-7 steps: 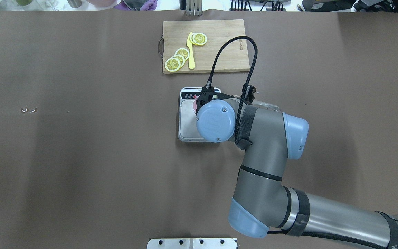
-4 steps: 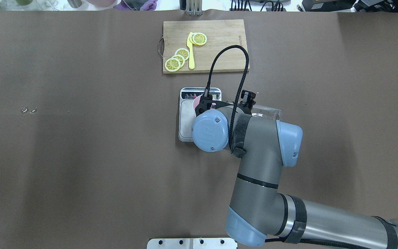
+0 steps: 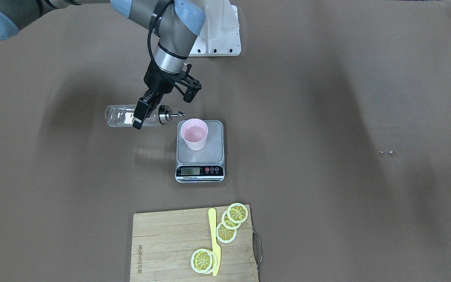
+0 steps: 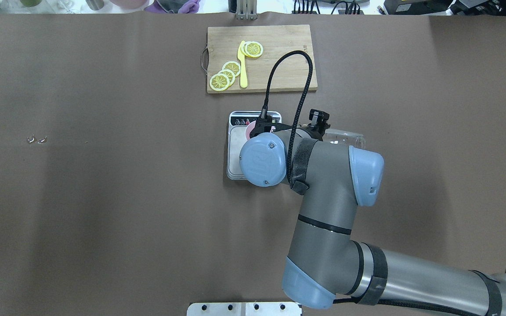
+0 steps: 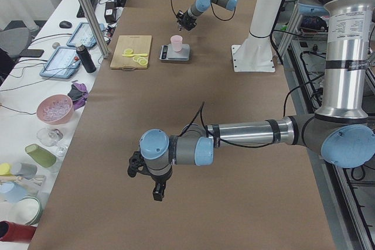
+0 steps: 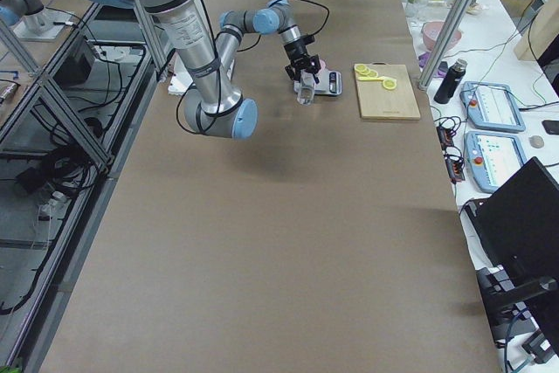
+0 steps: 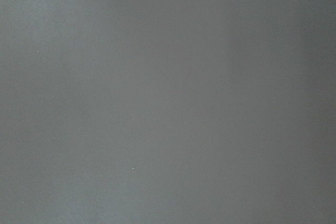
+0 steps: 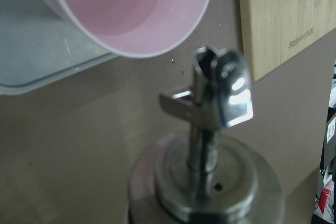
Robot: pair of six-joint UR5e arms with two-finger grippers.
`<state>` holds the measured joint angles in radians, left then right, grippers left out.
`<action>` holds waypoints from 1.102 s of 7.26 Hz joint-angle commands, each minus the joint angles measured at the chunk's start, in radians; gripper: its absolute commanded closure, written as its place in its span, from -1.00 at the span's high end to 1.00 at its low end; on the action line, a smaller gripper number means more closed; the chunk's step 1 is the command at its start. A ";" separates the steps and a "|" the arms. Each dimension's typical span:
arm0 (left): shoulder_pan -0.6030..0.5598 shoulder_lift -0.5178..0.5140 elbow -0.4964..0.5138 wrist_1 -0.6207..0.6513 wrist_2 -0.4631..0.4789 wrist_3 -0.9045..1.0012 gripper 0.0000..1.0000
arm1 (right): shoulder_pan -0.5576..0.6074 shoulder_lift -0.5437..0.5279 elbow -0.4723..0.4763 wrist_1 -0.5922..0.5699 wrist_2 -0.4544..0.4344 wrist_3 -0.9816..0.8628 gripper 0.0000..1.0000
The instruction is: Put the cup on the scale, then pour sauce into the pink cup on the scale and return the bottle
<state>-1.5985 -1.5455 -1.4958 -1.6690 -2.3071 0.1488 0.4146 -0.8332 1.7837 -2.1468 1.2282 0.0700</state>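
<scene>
Currently, the right hand (image 3: 141,113) clamps the bottle (image 3: 118,116) near-horizontal, spout just beside the cup (image 3: 194,134) on the scale (image 3: 200,158); left hand (image 5: 145,181) is empty, but whether it is open or closed cannot be told.

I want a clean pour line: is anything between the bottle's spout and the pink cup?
Nothing visible. The clear glass bottle's thin metal spout points toward the pale pink plastic cup on the silver digital scale, with only open air between them.

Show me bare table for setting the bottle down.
Open table lies beside the scale under the held bottle, and on the scale's other side. Crowded: cup on the scale, lemon slices and knife on the cutting board.
</scene>
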 commanded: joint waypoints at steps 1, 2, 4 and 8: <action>0.000 -0.001 -0.003 0.000 -0.002 0.000 0.99 | 0.027 0.012 -0.003 -0.012 0.001 -0.001 -0.33; 0.000 0.001 -0.003 -0.002 -0.002 0.000 0.99 | 0.042 0.012 -0.004 -0.010 0.002 0.002 -0.33; 0.000 0.001 -0.001 -0.002 0.000 0.000 0.99 | 0.065 0.012 -0.012 -0.007 0.004 0.002 -0.33; 0.000 0.001 0.000 -0.005 0.000 0.003 0.99 | 0.067 0.072 -0.139 -0.001 -0.001 0.002 -0.33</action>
<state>-1.5984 -1.5447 -1.4968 -1.6712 -2.3075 0.1516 0.4834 -0.7695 1.6735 -2.1485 1.2291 0.0710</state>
